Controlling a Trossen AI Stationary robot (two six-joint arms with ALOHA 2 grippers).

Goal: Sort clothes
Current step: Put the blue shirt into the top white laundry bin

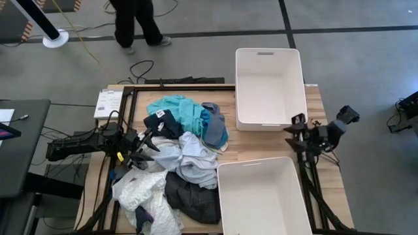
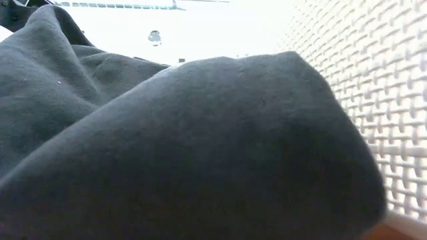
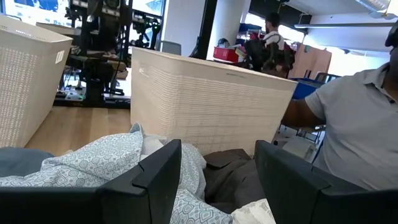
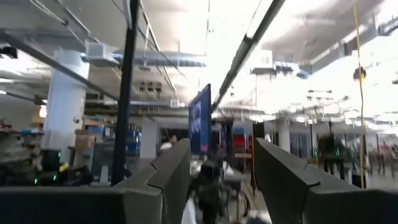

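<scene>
Your left gripper (image 1: 145,151) parted, empty, over clothes (image 1: 179,163) at table's left edge. Right gripper (image 1: 294,134) parted, empty, between bins (image 1: 269,88).

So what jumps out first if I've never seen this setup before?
Probably the heap of soft clothes on the left half of the wooden table: teal, pale blue, white and dark grey fabric tangled together. Beside it, on the right, sit two white rectangular plastic bins, both holding nothing. The left gripper hovers open at the pile's edge; the right gripper is moving, open, between the bins.
</scene>
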